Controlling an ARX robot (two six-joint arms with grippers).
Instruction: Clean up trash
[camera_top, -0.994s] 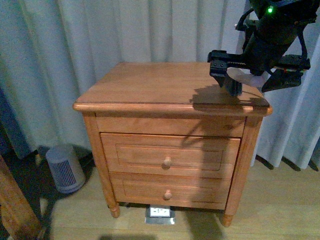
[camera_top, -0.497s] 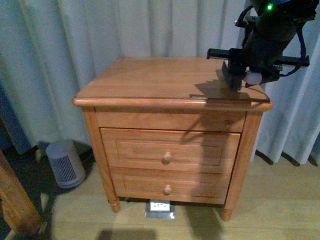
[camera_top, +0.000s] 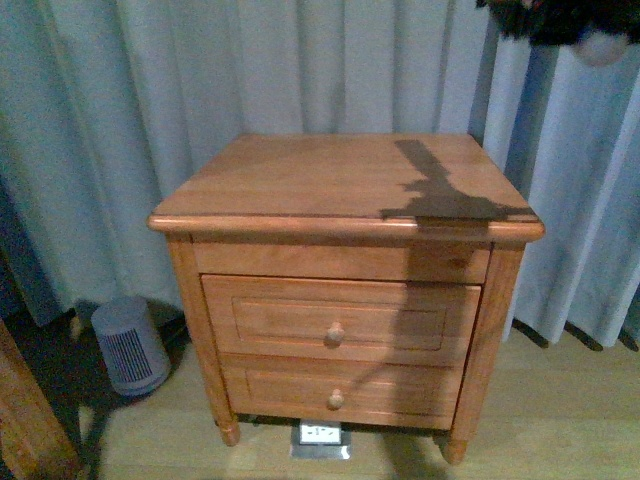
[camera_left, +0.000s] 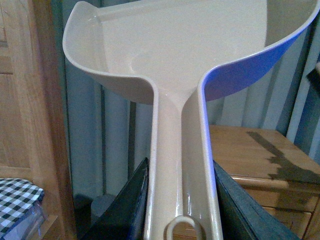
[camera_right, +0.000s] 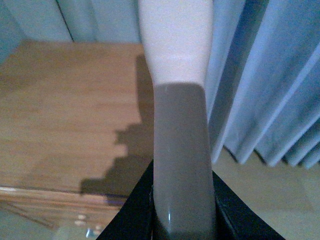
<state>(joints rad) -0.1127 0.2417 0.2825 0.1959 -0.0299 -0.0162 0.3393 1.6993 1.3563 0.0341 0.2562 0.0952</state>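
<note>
The left gripper (camera_left: 180, 170) clamps its dark fingers (camera_left: 127, 210) on the stem of a pale dustpan (camera_left: 175, 55), whose scoop is raised toward the curtains. A black-and-white checked cushion (camera_left: 15, 195) lies low beside it, against a wooden panel (camera_left: 30, 100). The right gripper (camera_right: 182, 172) has its fingers (camera_right: 132, 215) closed on a tool handle (camera_right: 175, 50), pale pink at the far end and gray in shadow near the grip. In the front view it is held high at the nightstand's right side, and only the dark right arm (camera_top: 545, 15) and the handle's rounded tip show there. The arm's shadow (camera_top: 440, 195) falls across the top of the wooden nightstand (camera_top: 300, 185), whose two drawers (camera_top: 270, 315) are shut. On the plank floor (camera_top: 560, 400) a white power strip (camera_top: 320, 435) lies under the nightstand, and a small gray heater (camera_top: 128, 345) stands to its left. Pale curtains (camera_top: 250, 70) hang behind. Where the trash lies cannot be told from any view.
</note>
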